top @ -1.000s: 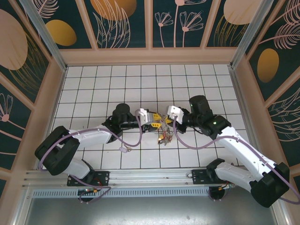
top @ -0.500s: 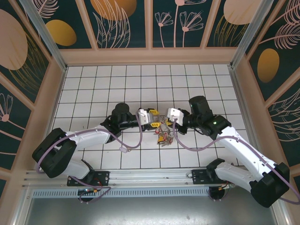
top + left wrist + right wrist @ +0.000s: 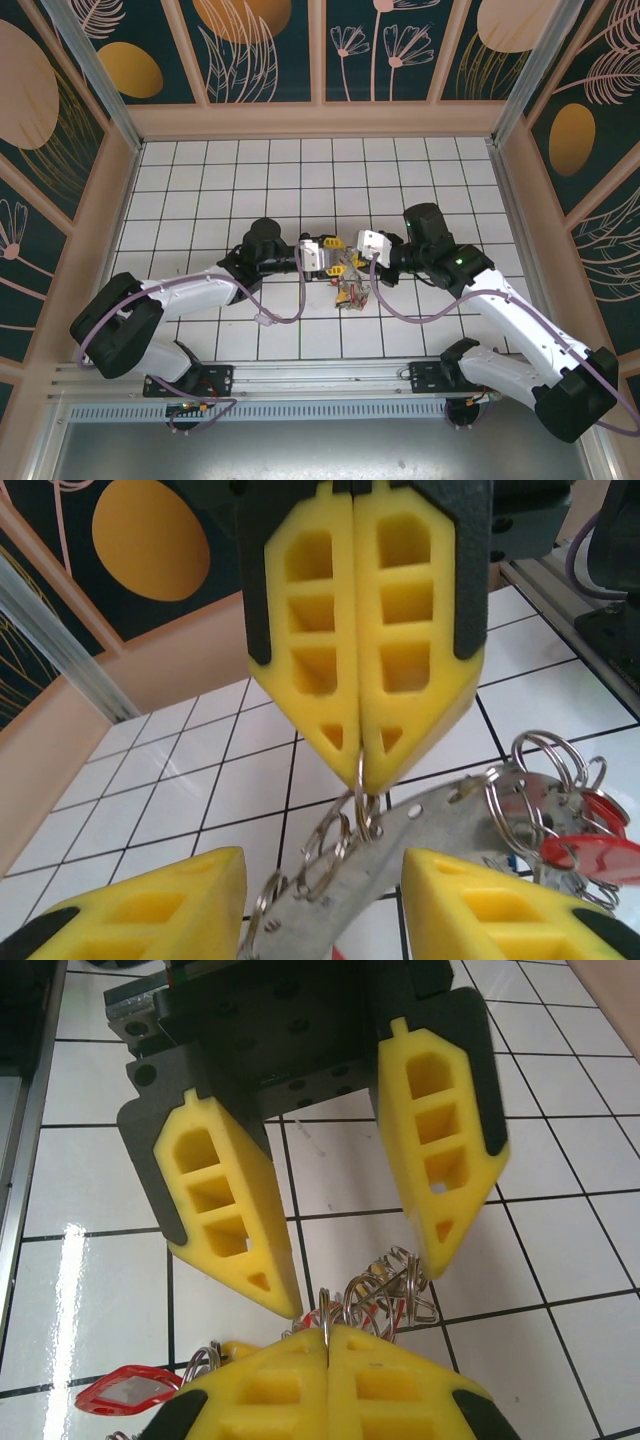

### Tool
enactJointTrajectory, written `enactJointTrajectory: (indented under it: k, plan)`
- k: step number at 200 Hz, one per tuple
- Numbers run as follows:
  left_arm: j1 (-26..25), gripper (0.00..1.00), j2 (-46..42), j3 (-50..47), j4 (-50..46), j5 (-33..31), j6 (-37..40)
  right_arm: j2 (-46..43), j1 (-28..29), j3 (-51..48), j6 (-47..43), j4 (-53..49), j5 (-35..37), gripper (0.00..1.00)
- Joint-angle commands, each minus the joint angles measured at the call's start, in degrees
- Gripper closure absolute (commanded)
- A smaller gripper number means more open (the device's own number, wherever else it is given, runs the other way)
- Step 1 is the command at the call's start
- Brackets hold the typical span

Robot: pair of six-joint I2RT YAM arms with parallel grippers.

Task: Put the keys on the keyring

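The keys (image 3: pixel 348 278) hang in one tangled bunch well above the tabletop (image 3: pixel 200 180), between the two hands, on what looks like the flat grey band of the single keyring (image 3: pixel 400 830). Right hand (image 3: pixel 362 773) is pressed together, pinching a thin split ring (image 3: pixel 361 798). Left hand (image 3: pixel 362 1285) is spread, straddling the band. Threading step, I'd say: next the left must close on the band and steady it. Two red tags (image 3: pixel 590 855) show; the keys are too tangled to count.

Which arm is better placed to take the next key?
Left. Its pincer is open and gripping nothing, right at the keys, while the right pincer is shut on a metal ring, holding the bunch.
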Motion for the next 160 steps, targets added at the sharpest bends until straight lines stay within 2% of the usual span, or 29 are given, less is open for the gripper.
enactJointTrajectory:
  k: [1, 28, 66, 82, 122, 155, 160]
  plan:
    - [-0.6, 0.56, 0.7, 2.0, -0.8, 2.0, 2.0, 0.5, 0.3, 2.4, -0.7, 2.4, -2.5, 1.00]
    - [-0.5, 0.59, 0.7, 2.2, -1.0, 3.5, 1.5, 0.5, 0.4, 2.2, -0.3, 3.7, -0.6, 1.00]
    - [-0.6, 0.70, 1.1, 2.7, -4.5, 3.5, 0.8, 0.2, 0.3, 1.9, 0.8, 6.2, -0.9, 1.00]
    - [-0.6, 0.71, 1.5, 3.0, -4.8, 3.2, 0.6, 0.3, 0.3, 1.8, 1.1, 7.1, -1.7, 1.00]
    - [-0.6, 0.82, 1.7, 4.4, -5.8, 2.7, 0.7, 0.5, 0.5, 1.6, 0.5, 7.0, -1.1, 1.00]
    - [-0.6, 1.00, 1.7, 4.8, -6.0, 2.6, 0.6, 0.0, 1.2, 1.2, -0.6, 6.1, 1.1, 1.00]
    - [-0.6, 1.00, 1.7, 4.8, -6.0, 2.5, 0.6, -0.1, 1.3, 1.1, -0.9, 5.8, 1.5, 1.00]
